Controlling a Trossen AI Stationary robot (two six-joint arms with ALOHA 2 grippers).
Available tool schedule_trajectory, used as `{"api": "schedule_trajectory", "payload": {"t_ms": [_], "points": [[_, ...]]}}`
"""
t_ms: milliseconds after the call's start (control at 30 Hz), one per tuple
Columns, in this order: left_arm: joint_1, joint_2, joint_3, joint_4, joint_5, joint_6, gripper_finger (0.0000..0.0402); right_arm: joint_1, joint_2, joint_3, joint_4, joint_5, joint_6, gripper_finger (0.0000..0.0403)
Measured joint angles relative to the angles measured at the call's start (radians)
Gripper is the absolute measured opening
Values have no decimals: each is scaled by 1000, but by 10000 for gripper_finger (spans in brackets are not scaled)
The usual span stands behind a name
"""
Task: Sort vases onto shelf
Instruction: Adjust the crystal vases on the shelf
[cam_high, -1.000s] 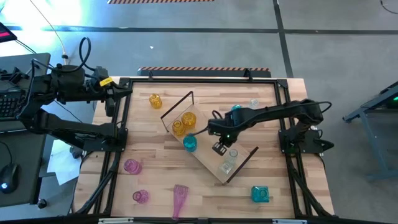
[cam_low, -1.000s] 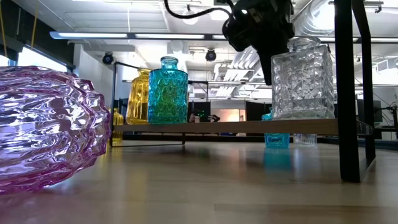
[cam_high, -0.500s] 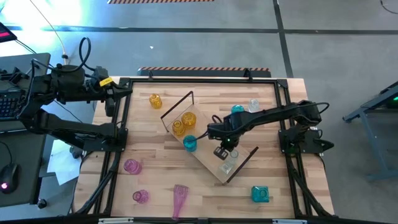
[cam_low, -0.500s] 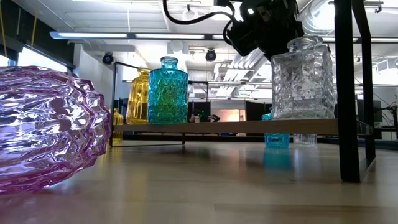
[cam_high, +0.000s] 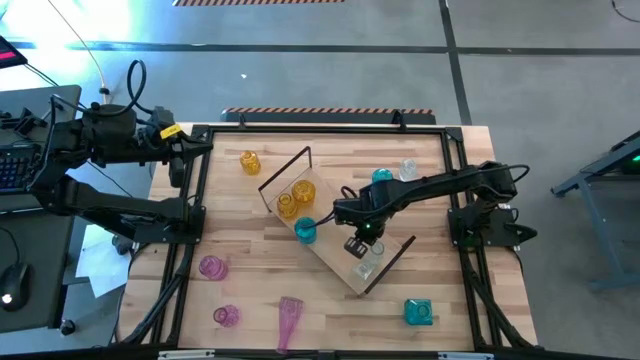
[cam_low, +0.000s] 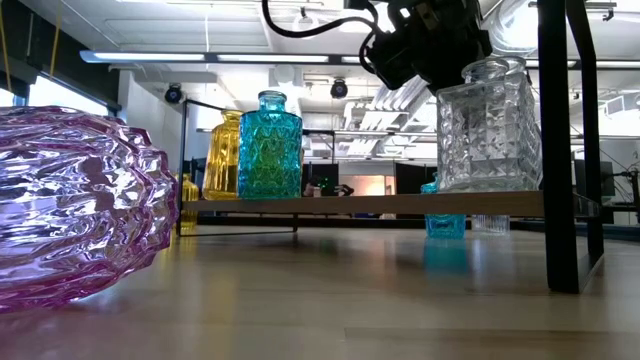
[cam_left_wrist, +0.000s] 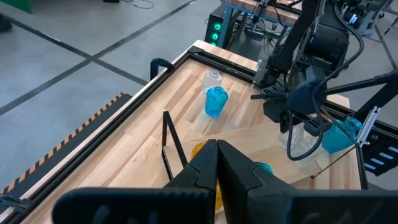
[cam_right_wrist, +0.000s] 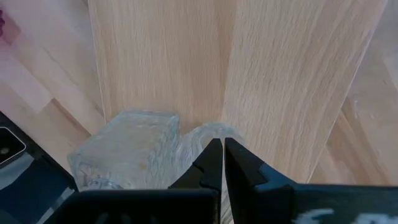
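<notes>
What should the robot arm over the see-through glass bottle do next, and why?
Probably lift straight up and away. The right pincer is shut, holding nothing, just above the clear square cut-glass vase, which already stands upright on the light-wood shelf board. Rising first avoids knocking it.

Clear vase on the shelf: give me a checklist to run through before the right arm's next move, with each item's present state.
1. Clear vase stands upright on the shelf: ok.
2. Right gripper shut, over the clear vase: ok.
3. Fingers free of the vase: cannot tell.
4. Teal vase and amber vase upright on the shelf: ok.
5. Left gripper shut, parked at the table's left edge: ok.
6. All vases sorted, pink vase lies on the table: not ok.
</notes>
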Motion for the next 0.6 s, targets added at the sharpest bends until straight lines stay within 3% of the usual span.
{"api": "schedule_trajectory", "payload": {"t_ms": [333,600], "points": [[0,0,0,0,1,0,0,6,0,0,-3,-1,1,0],[0,0,0,0,-5,0,0,6,-1,79,-35,217,-13,0]]}}
